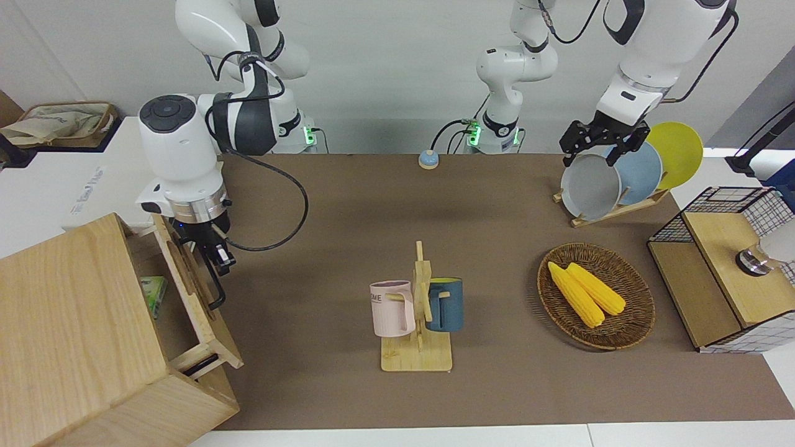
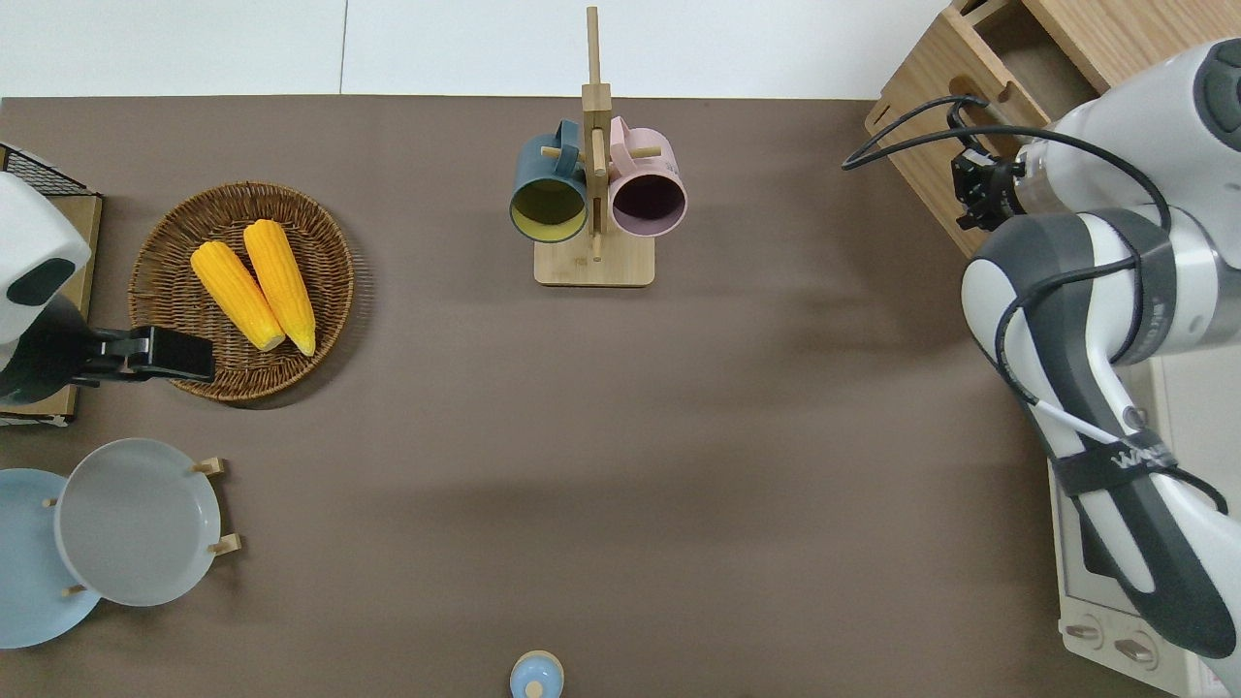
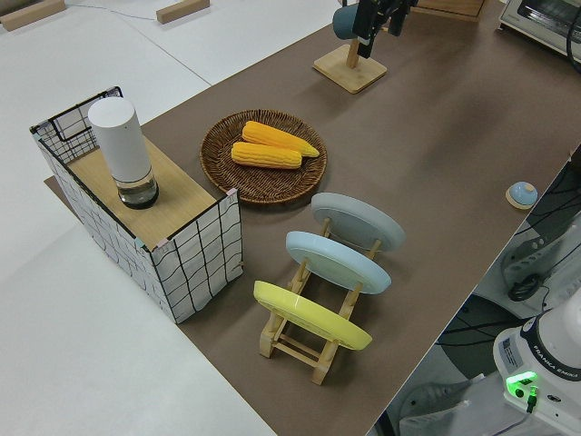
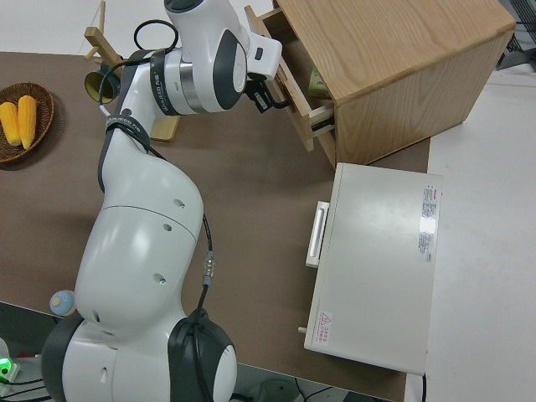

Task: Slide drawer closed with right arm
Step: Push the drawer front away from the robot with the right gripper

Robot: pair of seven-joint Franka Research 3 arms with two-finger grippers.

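The pale-wood drawer [image 1: 194, 292] sticks out a short way from the big pale-wood cabinet [image 1: 74, 329] at the right arm's end of the table. Its black bar handle [image 1: 213, 282] faces the table's middle. A green box [image 1: 154, 295] lies in the drawer, half hidden under the cabinet top. My right gripper [image 1: 214, 256] points down and holds the drawer's handle. It also shows in the overhead view [image 2: 974, 186] and the right side view [image 4: 266, 94]. My left arm is parked, its gripper [image 1: 599, 146] open.
A wooden mug stand [image 1: 417, 347] with a pink and a blue mug stands mid-table. A wicker basket with corn [image 1: 596, 304], a plate rack [image 1: 612, 208] and a wire-and-wood box [image 1: 720, 273] are toward the left arm's end. A white toaster oven [image 4: 377, 268] sits beside the cabinet.
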